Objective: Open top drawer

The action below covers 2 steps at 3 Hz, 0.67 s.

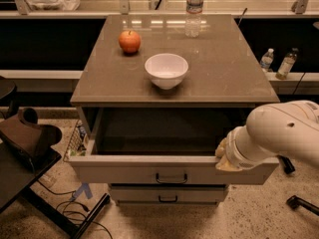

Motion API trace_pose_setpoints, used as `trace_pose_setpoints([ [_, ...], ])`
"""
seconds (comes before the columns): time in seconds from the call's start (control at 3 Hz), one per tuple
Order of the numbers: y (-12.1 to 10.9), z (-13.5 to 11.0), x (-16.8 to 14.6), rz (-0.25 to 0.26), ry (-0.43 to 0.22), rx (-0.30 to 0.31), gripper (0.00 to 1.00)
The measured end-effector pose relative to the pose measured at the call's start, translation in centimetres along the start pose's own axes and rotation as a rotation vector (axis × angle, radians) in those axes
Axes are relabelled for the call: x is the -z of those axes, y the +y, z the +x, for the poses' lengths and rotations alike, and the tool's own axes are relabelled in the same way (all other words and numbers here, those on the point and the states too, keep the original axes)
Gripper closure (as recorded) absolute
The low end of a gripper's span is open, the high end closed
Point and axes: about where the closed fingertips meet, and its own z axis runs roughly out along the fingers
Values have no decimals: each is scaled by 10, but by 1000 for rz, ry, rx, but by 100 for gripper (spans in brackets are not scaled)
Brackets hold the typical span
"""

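The top drawer (124,172) of the grey-beige cabinet stands pulled well out. Its dark boxy inside shows under the cabinet top, and its black bar handle (171,178) sits at the centre of the front panel. My white arm (284,133) reaches in from the right. The gripper (223,157) is at the arm's yellowish end, against the top right edge of the drawer's front panel and to the right of the handle.
On the cabinet top (224,73) stand a white bowl (166,69), a red apple (129,41) and a clear water bottle (194,9). A shorter drawer front (168,194) is closed below. A dark chair (25,143) is at the left, and bottles (276,61) stand on a ledge at the right.
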Motion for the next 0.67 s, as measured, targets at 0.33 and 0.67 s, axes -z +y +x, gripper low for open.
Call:
trace_pose_setpoints([
  [0.33, 1, 0, 0, -3, -2, 0, 100],
  [0.67, 32, 16, 17, -15, -4, -57, 100],
])
